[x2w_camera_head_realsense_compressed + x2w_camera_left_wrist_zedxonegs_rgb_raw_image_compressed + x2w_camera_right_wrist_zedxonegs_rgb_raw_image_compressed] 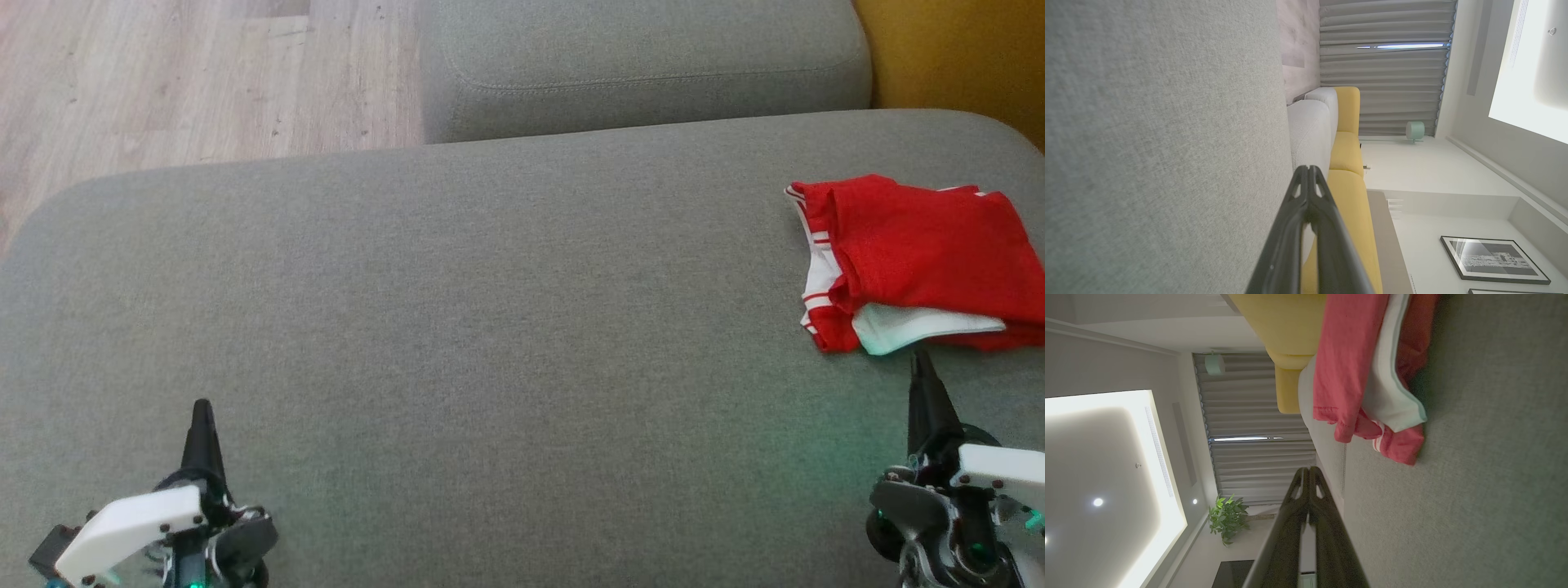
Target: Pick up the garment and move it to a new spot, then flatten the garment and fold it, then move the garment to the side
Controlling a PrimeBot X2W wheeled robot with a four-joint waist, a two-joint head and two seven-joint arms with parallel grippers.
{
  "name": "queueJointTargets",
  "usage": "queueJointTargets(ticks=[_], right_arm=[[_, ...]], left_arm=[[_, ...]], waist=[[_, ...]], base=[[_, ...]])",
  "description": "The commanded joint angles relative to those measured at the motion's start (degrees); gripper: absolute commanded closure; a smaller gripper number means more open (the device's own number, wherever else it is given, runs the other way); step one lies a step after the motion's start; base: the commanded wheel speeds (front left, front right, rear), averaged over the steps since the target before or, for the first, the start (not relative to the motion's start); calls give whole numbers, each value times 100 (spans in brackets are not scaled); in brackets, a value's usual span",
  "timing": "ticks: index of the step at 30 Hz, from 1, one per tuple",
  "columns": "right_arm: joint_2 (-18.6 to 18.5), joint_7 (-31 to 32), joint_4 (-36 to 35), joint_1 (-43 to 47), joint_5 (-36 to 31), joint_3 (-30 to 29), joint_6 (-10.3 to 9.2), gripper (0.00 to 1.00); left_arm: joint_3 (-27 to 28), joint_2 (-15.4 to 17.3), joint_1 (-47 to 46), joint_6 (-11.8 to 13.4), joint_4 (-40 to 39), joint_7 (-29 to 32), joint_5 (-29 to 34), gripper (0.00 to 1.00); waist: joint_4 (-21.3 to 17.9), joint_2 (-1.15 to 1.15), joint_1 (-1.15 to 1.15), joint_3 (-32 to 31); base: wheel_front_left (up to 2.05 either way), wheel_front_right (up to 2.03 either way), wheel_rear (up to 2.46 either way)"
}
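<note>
Garment point(922, 261) on cushion point(490, 327), far right; right hand point(921, 358) just before it; left hand point(202, 407) well apart, lower left.

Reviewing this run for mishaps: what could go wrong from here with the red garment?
1. The right end effector, shut, has its tip close to the white layer poking from the folded red garment; moving forward could snag it and spoil the fold.
2. The garment runs past the head view's right border, so how near it lies to the edge of the grey cushion is unclear; a push might slide it off.
</note>
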Motion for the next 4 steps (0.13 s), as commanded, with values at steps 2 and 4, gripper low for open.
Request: queueJointTargets(ticks=[2, 4], right_arm=[[-30, 34, -235, -319, 41, 118, 40, 100], [-30, 34, -235, -319, 41, 118, 40, 100]], left_arm=[[231, 33, -284, -40, -162, 41, -32, 100], [231, 33, -284, -40, -162, 41, -32, 100]], waist=[[0, 0, 0, 0], [0, 0, 0, 0]], base=[[0, 0, 0], [0, 0, 0]])
